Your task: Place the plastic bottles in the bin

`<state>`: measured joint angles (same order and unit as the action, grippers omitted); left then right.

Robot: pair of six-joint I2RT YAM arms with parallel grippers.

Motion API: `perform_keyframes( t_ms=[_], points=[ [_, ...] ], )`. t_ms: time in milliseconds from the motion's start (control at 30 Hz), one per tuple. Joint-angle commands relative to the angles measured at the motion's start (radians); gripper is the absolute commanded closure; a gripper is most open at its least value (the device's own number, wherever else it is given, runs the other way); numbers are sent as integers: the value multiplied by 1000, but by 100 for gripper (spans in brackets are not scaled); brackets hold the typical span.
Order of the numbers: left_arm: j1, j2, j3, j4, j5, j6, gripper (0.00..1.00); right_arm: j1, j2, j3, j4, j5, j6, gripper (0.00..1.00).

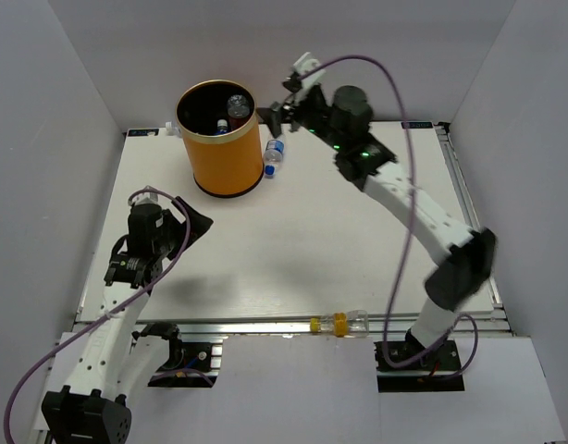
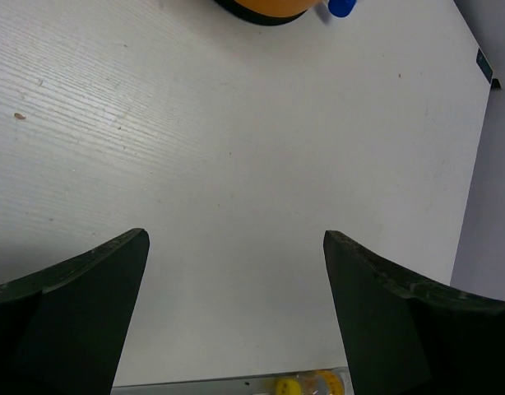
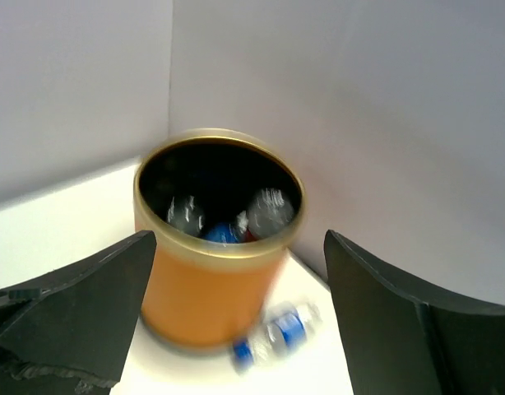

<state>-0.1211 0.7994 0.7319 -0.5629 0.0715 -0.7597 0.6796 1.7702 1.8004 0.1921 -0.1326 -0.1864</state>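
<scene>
Right fingers (image 3: 80, 304): gaping wide, holding nothing, facing tall orange cylindrical bin (image 1: 227, 165).
Left fingers (image 2: 71, 317): gaping wide, hovering over white tabletop (image 2: 236, 123).

bin (image 1: 219, 157) near back wall (image 1: 265, 55), bottle (image 1: 274, 158) just beside it, open tabletop (image 1: 293, 245) nearer

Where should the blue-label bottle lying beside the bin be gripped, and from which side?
Grip the blue-label bottle across its labelled middle, coming straight down: it lies on its side close beside the bin, so a sideways approach looks blocked.
</scene>
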Motion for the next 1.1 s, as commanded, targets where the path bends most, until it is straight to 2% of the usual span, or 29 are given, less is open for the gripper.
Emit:
perform_keyframes(
  t_ms=[0,67,100,133,233,300,367,467,567,633,700,800,900,1067],
  points=[
    [-3,-31,-3,-15,27,5,2,-41,-178,-128,-388,-107,-96,10],
    [-3,-43,-8,-19,30,8,2,-43,-260,-174,-593,-134,-195,11],
    [-2,-49,-11,-17,34,7,2,-41,-284,-238,-758,-154,-218,11],
    [-3,-52,-23,-14,39,7,2,-40,-314,-286,-802,-166,-214,11],
    [-3,-52,-38,4,71,3,2,-23,-458,-553,-804,-151,-90,11],
    [-3,-39,-45,11,99,10,2,9,-567,-726,-796,-69,-52,10],
    [-2,-22,-48,15,108,22,2,67,-639,-783,-833,25,19,11],
    [-3,-9,-60,30,140,33,2,150,-695,-822,-947,77,131,11],
    [-3,-14,-77,63,171,19,2,253,-718,-878,-944,52,179,10],
    [-3,-25,-89,73,192,10,2,384,-692,-874,-948,56,223,11],
    [-3,-32,-88,77,200,10,2,442,-617,-857,-980,122,272,11],
    [-5,-49,-85,69,186,19,2,469,-506,-860,-1022,151,318,11],
    [-5,-58,-85,61,177,20,2,485,-404,-848,-1091,279,361,11],
    [-3,-54,-91,63,171,25,2,502,-362,-846,-1070,281,354,10]
  ],
)
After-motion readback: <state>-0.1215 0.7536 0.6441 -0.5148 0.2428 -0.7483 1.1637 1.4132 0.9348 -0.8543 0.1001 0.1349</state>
